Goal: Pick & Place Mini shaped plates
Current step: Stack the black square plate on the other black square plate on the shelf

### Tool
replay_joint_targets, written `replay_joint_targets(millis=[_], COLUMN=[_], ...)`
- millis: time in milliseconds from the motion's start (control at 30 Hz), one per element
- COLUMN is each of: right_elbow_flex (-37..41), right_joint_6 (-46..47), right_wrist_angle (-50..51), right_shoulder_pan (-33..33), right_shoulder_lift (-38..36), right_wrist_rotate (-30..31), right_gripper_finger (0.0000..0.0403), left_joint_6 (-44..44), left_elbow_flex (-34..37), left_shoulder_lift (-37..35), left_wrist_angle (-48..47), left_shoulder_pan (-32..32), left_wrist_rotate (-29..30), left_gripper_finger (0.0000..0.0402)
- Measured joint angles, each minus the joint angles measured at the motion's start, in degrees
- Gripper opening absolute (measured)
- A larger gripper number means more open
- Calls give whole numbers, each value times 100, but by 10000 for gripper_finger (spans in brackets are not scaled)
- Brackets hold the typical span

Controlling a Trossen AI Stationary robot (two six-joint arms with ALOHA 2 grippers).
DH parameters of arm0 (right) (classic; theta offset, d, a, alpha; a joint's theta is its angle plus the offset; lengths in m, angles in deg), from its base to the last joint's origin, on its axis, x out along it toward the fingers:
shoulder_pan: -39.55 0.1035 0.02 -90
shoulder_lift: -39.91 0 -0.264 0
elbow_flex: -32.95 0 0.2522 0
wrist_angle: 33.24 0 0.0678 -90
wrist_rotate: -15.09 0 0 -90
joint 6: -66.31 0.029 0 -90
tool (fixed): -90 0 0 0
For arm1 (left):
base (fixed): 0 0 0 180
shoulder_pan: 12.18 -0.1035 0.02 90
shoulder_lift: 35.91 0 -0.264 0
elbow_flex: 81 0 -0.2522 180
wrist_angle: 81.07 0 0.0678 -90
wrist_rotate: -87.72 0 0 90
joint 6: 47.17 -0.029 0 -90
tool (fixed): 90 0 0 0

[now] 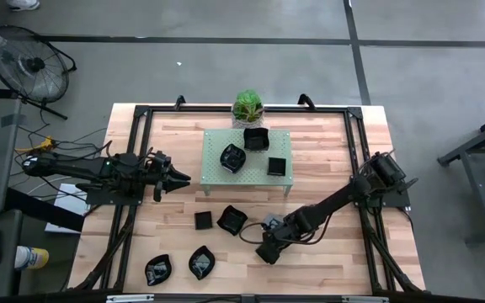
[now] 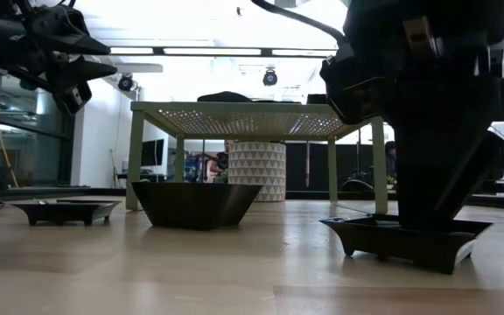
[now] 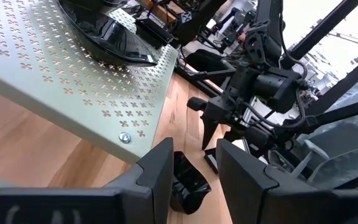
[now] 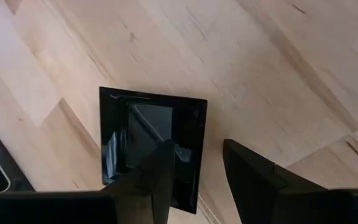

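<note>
R hand [image 4: 194, 171] is down on the worktop [image 4: 278, 68], fingers open astride one rim of a square black plate [image 4: 148, 140]. L hand [image 3: 194, 171] hangs open beside the green rack [image 3: 73, 81], empty.

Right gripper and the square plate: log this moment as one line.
right gripper | jaws open, straddling rim of square plate on table | not lifted | left gripper beside rack, empty
</note>
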Motion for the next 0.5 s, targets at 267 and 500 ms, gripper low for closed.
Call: replay_joint_targets(millis=[267, 500], right_elbow_flex=[0, 2], right_joint_6=[5, 8], right_wrist_angle=[40, 38], right_shoulder_pan=[-2, -2], right_shoulder_lift=[-4, -4], right_wrist_rotate=[10, -70], right_gripper_finger=[99, 22], left_joint_6=[2, 2], left_elbow_flex=[0, 0], left_shoulder_lift=[-2, -2], left_wrist_angle=[-2, -2], left_shoulder_pan=[0, 0], left_wrist_rotate=[0, 0], left_gripper_finger=[120, 120])
